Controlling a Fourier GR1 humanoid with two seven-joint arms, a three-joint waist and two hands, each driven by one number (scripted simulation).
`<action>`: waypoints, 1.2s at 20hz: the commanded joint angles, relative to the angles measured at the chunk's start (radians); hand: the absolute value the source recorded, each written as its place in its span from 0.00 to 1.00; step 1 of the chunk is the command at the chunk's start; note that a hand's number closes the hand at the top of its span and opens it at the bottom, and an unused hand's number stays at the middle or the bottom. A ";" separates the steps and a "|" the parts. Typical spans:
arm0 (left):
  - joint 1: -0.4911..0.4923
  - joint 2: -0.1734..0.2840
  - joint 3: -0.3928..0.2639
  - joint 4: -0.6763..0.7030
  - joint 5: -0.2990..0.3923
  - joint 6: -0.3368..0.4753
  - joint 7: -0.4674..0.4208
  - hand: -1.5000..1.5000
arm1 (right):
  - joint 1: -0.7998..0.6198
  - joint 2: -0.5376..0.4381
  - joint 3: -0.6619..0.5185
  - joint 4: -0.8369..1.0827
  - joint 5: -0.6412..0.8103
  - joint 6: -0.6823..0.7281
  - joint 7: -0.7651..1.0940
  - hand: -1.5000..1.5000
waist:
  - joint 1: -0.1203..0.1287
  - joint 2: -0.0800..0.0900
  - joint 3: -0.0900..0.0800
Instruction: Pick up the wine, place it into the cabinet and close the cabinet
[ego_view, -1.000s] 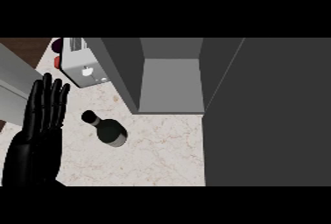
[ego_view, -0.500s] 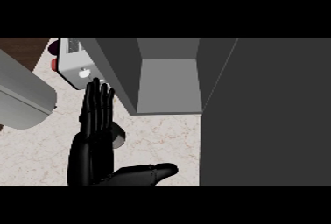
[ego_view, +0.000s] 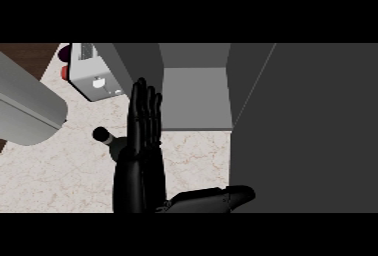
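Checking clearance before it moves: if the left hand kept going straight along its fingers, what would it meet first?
Probably the open cabinet: the left hand points up the view at its shelf edge. The wine lies left of that line. Depth is unclear.

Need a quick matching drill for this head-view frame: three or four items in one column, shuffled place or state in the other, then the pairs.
Items:
1. wine bottle
2. cabinet
3. left robot hand
4. toaster

Descriptions:
A. white, at the counter's upper left
B. black, fingers straight, stretched up the middle of the view
C. dark, on the counter, partly hidden behind the hand, top showing at its left
D. grey, open, bare shelf inside

Pairs: 1-C, 2-D, 3-B, 4-A
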 joint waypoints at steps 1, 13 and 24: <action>-0.044 -0.001 -0.055 -0.028 -0.074 0.081 0.103 0.00 | -0.015 0.008 0.009 -0.103 -0.033 -0.038 0.110 0.00 | 0.004 -0.001 0.000; -0.004 -0.001 -0.025 -0.156 -0.315 0.060 0.331 0.00 | -0.030 0.023 -0.012 -0.116 -0.031 -0.043 0.127 0.00 | 0.007 -0.002 0.000; 0.123 0.036 0.068 -0.249 -0.324 -0.019 0.315 0.00 | -0.115 -0.010 -0.037 -0.234 -0.063 -0.121 0.296 0.00 | -0.001 -0.001 -0.002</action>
